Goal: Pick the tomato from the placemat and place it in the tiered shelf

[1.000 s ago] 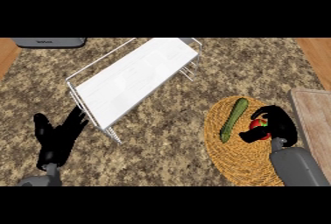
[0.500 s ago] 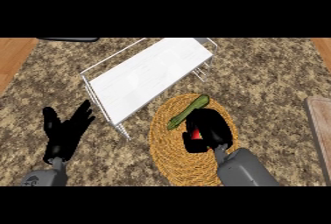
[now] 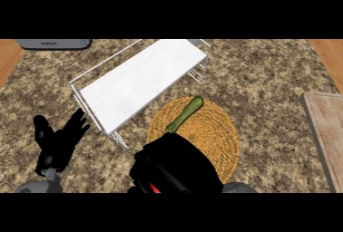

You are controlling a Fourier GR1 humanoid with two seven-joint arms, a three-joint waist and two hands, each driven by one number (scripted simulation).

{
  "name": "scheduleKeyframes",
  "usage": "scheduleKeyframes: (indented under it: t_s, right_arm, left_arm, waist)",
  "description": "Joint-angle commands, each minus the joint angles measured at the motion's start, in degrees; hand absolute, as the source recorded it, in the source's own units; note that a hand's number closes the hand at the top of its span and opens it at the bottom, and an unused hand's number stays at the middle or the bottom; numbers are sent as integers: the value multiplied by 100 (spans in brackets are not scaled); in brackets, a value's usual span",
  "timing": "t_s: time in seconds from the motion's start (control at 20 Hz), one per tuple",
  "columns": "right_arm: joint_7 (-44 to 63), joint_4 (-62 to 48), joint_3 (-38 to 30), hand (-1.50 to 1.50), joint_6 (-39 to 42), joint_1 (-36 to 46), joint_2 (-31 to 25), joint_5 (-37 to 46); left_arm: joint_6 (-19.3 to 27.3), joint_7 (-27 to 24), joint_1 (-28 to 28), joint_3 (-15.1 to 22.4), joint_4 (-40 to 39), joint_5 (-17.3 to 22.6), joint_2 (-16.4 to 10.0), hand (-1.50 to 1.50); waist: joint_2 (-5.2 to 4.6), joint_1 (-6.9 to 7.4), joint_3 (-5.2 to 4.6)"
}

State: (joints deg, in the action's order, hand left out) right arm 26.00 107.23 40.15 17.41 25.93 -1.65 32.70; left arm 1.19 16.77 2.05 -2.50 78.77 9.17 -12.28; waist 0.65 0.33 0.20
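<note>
The shelf (image 3: 144, 81) has no tomato on it yet — placing is left. By the placemat's (image 3: 214, 136) near edge the right hand (image 3: 178, 165) curls round the tomato (image 3: 154, 188), only a red sliver showing; the left hand (image 3: 60, 140) rests open at left.

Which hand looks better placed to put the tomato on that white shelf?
The right hand: it is curled over the tomato, with a bit of red showing, close to the near end of the tiered shelf. The left hand rests open at the lower left, holding nothing.
</note>
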Motion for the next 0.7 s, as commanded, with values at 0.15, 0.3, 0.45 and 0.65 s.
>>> scheduleKeyframes:
  t_s: [0.15,0.3,0.45,0.65]
  right_arm:
    - [2051,1695,-1018,150,795,1239,161,-990]
    - [2546,1543,-1743,150,879,2072,163,-1500]
    - [2407,922,-2667,150,1079,2685,164,-1786]
    - [3062,135,-3011,150,643,3936,164,-2065]
  left_arm:
    - [-62,214,43,-26,49,51,-20,0]
    - [-122,-80,289,-193,-455,66,-29,0]
    - [-174,-98,105,-213,-308,65,-71,0]
    - [-74,-58,-28,-39,-85,-83,60,0]
  waist:
    - [-35,-46,-26]
    - [-54,-49,-29]
    - [-67,-13,-26]
    - [-50,22,-28]
